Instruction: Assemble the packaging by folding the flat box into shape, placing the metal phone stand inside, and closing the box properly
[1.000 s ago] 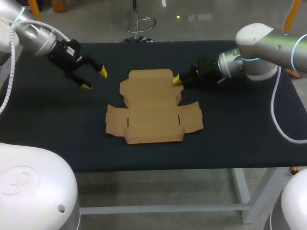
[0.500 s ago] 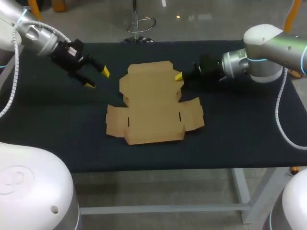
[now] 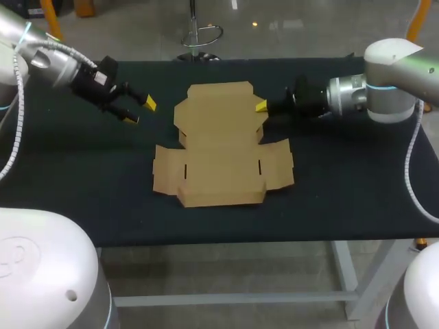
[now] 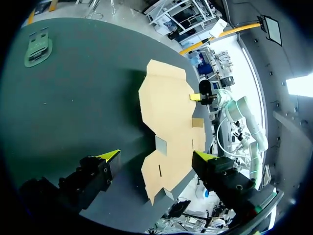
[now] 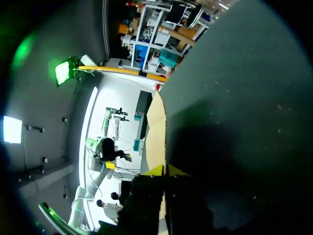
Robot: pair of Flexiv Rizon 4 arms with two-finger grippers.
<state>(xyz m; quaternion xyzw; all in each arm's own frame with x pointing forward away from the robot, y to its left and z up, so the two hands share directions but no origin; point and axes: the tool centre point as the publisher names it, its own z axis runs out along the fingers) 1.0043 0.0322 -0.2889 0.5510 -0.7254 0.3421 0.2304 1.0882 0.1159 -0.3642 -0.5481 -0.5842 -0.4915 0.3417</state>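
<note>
- Flat box: brown cardboard, unfolded, lying mid-table with its side flaps spread flat.
- Its far panel is tilted up off the table, one edge pinched in the right gripper.

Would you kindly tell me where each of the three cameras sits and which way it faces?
Head view: above and behind the robot, looking down on the table and flat box; both arms enter from the sides.
Left wrist view: on the left arm, facing along its open left gripper across the box; the right gripper shows beyond.
Right wrist view: on the right arm, facing along the box edge the right gripper pinches.
All three share the box.
</note>
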